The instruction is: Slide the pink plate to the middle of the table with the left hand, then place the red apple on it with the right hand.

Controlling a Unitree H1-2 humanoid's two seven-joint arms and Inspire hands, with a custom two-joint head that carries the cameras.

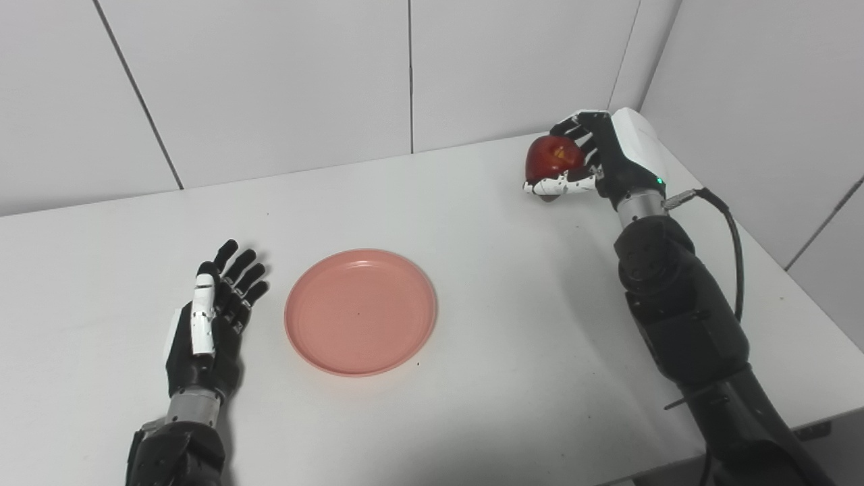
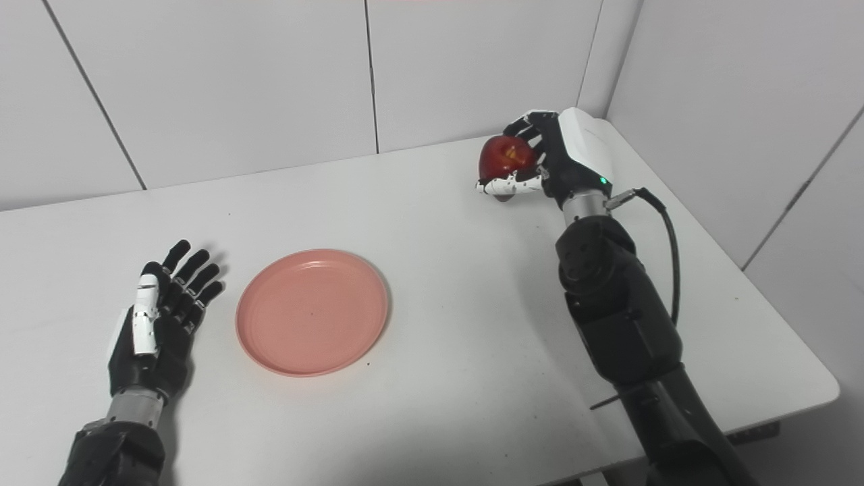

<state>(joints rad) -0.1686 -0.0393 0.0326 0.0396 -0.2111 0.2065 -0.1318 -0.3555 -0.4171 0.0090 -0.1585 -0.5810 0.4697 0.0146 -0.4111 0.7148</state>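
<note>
Plate (image 1: pixel 360 312), pink, sits flat near the middle of the white table (image 1: pixel 513 324). Going left to right: left hand (image 1: pixel 209 317) lies just beside the plate's left rim, not touching, fingers spread wide & holding nothing. Plate next, nothing on it. Far right & back, near the corner, right hand (image 1: pixel 594 162) has its fingers wrapped round the red apple (image 1: pixel 552 158), w/ apple lifted a bit. Plate lies left & nearer the robot from the apple, well apart, so the carry looks like it goes that way.
</note>
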